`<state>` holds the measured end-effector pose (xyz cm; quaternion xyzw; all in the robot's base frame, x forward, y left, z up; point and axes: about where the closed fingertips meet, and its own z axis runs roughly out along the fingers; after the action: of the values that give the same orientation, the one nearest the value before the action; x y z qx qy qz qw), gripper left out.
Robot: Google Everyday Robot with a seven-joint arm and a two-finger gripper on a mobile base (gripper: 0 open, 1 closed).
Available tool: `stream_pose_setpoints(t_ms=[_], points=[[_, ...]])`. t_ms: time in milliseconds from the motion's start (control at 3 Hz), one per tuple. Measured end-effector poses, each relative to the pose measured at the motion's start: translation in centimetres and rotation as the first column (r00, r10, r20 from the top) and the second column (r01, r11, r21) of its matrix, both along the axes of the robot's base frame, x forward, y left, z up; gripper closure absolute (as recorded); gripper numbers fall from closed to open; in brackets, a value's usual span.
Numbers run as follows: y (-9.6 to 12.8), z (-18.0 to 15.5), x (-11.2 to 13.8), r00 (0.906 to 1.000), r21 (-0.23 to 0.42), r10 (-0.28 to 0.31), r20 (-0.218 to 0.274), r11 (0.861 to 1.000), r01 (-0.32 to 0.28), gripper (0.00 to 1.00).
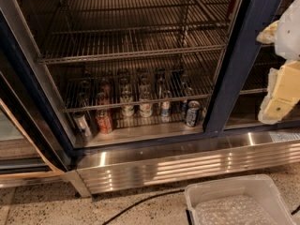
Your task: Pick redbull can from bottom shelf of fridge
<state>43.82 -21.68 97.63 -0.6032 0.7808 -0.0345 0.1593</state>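
The fridge (236, 74) stands open, with dark navy posts and chrome wire racks. On its bottom shelf (140, 134), a pale metal floor, stand several cans. The redbull can (165, 108), slim with a blue and silver-white body, is right of centre. A darker navy can (192, 114) stands just to its right, and two pale cans (146, 108) to its left. A red can (104, 120) and a tilted silver can (82, 124) stand at the left. My gripper (277, 97), cream and white, hangs at the right edge of the view. It is outside the fridge, well right of the cans.
The navy centre post stands between my gripper and the cans. A low wire rack (136, 97) runs just above the cans. The ribbed steel base panel (187, 165) is below the shelf. A clear plastic bin (239, 203) and a black cable (140, 201) lie on the floor. The open door (18, 139) is at the left.
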Motion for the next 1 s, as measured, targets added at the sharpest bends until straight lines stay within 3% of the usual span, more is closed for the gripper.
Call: stream_pose_setpoints(t_ms=[333, 667, 1000], points=[[-0.4, 0.1, 0.2, 0.9998, 0.010, -0.012, 0.015, 1.000, 0.011, 0.00], [-1.0, -3.1, 1.0, 0.9995, 0.067, -0.029, 0.015, 0.997, 0.027, 0.00], [-1.1, -8.7, 2.6, 0.9990, 0.100, -0.040, 0.017, 0.994, 0.039, 0.00]])
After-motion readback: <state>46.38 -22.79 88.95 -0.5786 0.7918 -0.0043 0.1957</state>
